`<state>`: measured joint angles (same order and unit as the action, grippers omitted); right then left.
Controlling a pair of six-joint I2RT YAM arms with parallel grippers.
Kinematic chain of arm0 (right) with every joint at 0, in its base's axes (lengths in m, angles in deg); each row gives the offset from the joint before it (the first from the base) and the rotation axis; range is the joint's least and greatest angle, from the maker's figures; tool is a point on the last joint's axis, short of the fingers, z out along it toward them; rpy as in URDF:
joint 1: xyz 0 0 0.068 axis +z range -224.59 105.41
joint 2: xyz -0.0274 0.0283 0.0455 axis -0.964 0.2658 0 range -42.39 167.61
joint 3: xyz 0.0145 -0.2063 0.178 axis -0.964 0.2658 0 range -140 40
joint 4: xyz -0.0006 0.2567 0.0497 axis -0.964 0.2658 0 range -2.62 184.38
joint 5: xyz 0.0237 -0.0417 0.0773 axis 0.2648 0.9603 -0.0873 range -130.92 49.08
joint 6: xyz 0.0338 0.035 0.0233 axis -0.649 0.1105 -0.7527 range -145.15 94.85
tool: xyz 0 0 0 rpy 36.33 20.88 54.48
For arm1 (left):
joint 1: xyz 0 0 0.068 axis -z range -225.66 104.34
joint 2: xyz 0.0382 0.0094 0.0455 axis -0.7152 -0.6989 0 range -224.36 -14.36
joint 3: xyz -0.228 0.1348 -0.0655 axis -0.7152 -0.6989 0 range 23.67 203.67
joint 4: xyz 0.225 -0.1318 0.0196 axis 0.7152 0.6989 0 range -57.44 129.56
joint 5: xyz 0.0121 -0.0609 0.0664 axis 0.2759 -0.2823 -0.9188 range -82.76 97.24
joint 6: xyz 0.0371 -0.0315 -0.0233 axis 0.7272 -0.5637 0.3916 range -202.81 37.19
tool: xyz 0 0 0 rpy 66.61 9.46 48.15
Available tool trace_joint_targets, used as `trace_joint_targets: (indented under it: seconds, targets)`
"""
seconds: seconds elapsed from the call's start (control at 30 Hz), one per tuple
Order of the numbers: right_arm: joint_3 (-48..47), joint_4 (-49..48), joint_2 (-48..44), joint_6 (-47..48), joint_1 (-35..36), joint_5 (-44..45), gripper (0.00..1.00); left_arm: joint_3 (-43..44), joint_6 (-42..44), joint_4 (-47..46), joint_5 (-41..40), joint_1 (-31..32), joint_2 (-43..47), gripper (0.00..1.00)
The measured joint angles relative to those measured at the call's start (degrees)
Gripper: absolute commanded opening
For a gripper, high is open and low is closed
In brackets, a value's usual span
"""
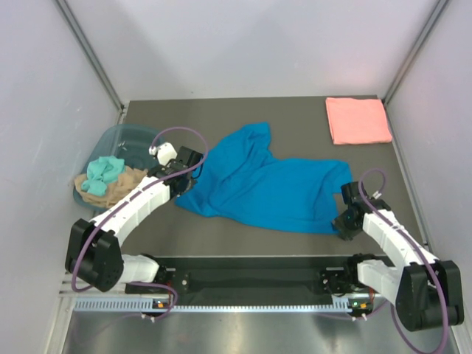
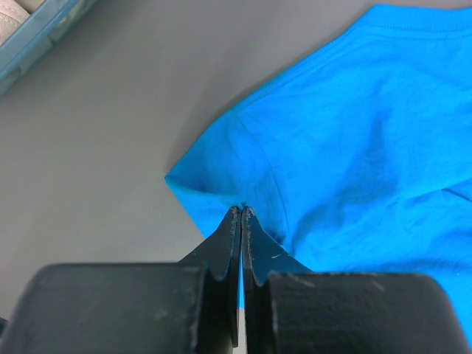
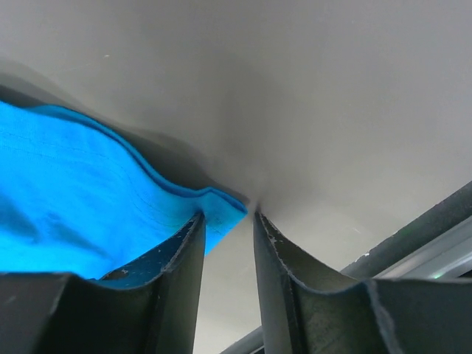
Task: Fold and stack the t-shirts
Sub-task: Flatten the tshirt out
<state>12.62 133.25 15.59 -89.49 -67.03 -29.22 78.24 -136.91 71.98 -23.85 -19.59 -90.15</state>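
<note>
right gripper (image 3: pixel 228 215) jaws apart at the near-right corner of the blue shirt (image 1: pixel 258 184); left gripper (image 2: pixel 241 212) clamped on its left sleeve edge. shirt lies mid-table, long axis left-right, one lobe pointing far. pink shirt (image 1: pixel 358 120) folded, far-right corner.

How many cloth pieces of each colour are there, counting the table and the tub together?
bright blue t-shirt: 1
salmon pink t-shirt: 1
teal cloth, in the tub: 1
tan cloth, in the tub: 1
Total: 4
</note>
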Motion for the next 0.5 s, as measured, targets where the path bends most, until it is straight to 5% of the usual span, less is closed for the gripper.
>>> trace_joint_targets:
  seconds: [0.17, 0.3, 0.5]
  targets:
    - [0.02, -0.15, 0.02, -0.35, 0.09, 0.11, 0.26, 0.0, -0.28, 0.0, -0.04, 0.0, 0.31, 0.0]
    - [0.37, -0.92, -0.17, -0.85, 0.17, 1.05, 0.0, 0.0, -0.81, -0.02, -0.04, 0.0, 0.81, 0.0]
    - [0.39, -1.38, -0.17, -0.83, 0.22, 1.36, 0.0, -0.02, -1.62, -0.24, 0.02, 0.0, 1.64, 0.0]
